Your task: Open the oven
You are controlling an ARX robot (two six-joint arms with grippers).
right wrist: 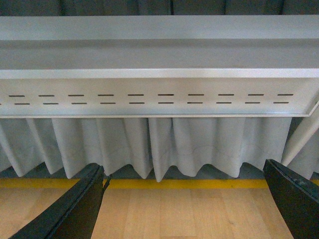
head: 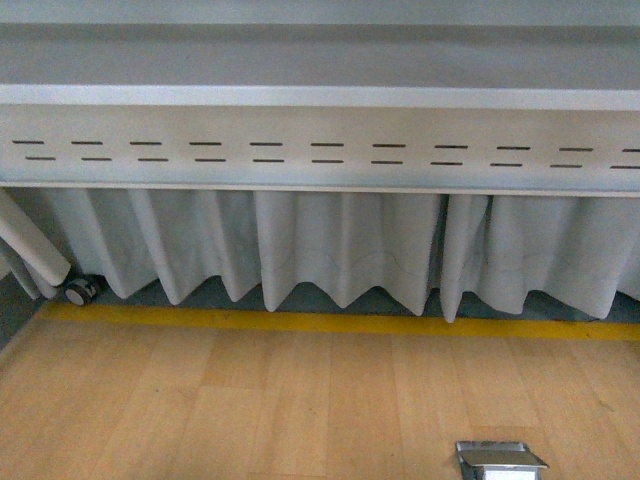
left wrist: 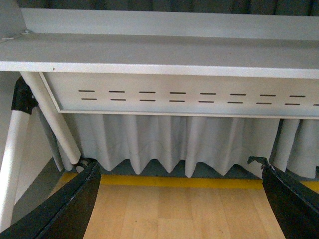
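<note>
In the front view, at the far left, a white leg point(head: 30, 245) slants down to a small caster wheel point(head: 80, 291); above it a pale grey slotted panel point(head: 320, 150) runs across the whole width, with two rows of short dark slots; under the panel hangs a white pleated curtain point(head: 330, 250), and its hem ends just above a yellow line point(head: 330, 323) on the floor; nearer to the camera lies the wooden floor point(head: 250, 400), and at the lower right a metal floor box point(head: 498, 461) is set in it, cut off by the edge of the picture.

The left gripper point(left wrist: 177, 164) shows in its wrist view as two black fingers point(left wrist: 65, 209) at the two lower corners; the jaws stand wide apart and nothing is between them, only floor and curtain behind.

The right gripper point(right wrist: 183, 167) looks the same in its own wrist view; its black fingers point(right wrist: 75, 209) are spread far from each other and hold nothing; both face the same panel and curtain.

The oven appears in none of the three views, so its place cannot be told.
</note>
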